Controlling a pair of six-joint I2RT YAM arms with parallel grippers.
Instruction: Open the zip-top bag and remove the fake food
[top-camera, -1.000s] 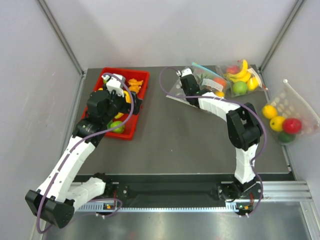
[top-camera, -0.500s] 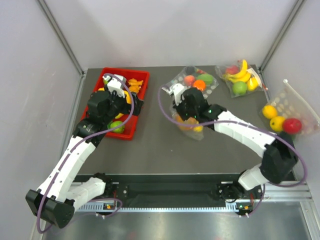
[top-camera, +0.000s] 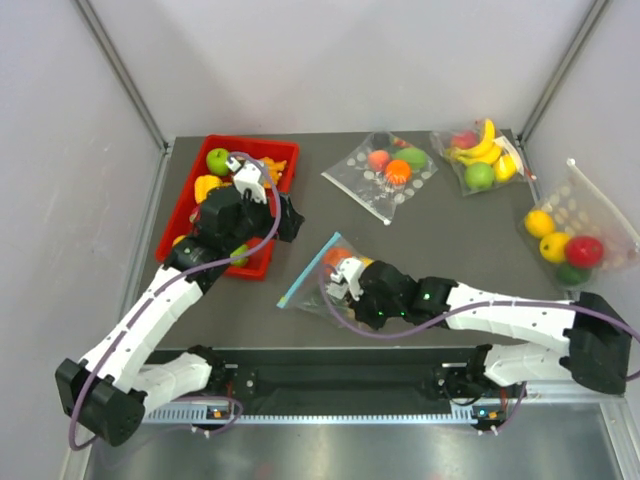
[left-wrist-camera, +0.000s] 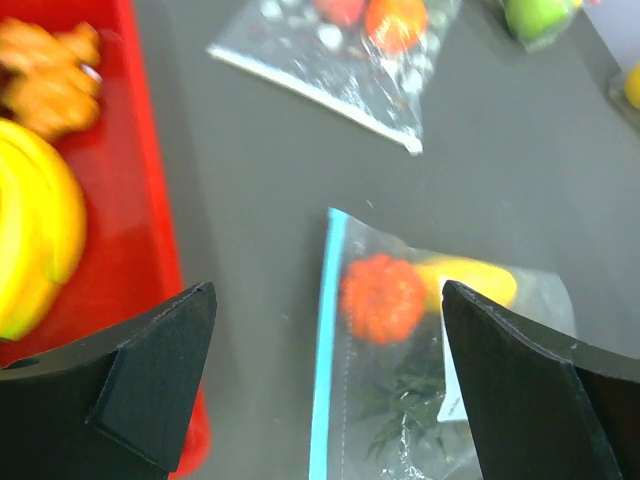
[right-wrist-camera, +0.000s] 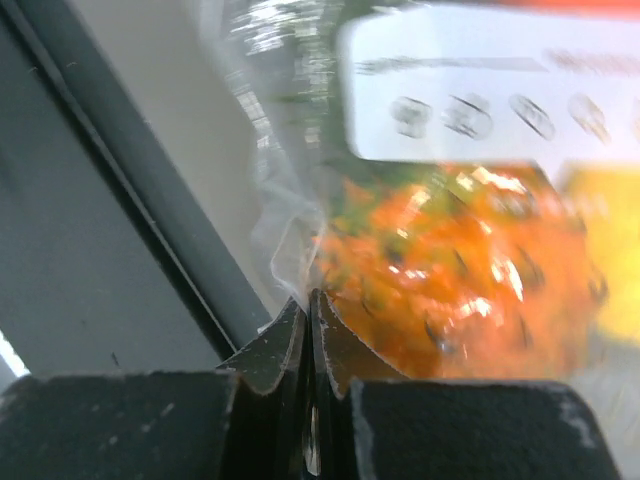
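Observation:
The zip-top bag (top-camera: 322, 272) lies near the table's front middle, with its teal zip strip (top-camera: 305, 275) on the left side. Inside it are an orange fruit (left-wrist-camera: 383, 297), a yellow fruit (left-wrist-camera: 470, 280), green leaves and an orange pineapple (right-wrist-camera: 460, 270). My right gripper (top-camera: 347, 284) is shut on the bag's clear plastic at its right end (right-wrist-camera: 310, 305). My left gripper (top-camera: 288, 222) is open and empty, above the table just right of the red tray. In its wrist view the zip strip (left-wrist-camera: 325, 350) lies between its spread fingers (left-wrist-camera: 150, 380).
A red tray (top-camera: 262, 268) at the left holds a green apple (top-camera: 218, 160) and yellow and orange pieces. A dotted bag with fruit (top-camera: 385, 172) lies at the back middle. A bag with bananas (top-camera: 480, 155) is at the back right, and another dotted fruit bag (top-camera: 570, 235) lies at the right edge.
My right gripper has carried the zip-top bag from the back of the table to the front middle. My left gripper has moved slightly right and down.

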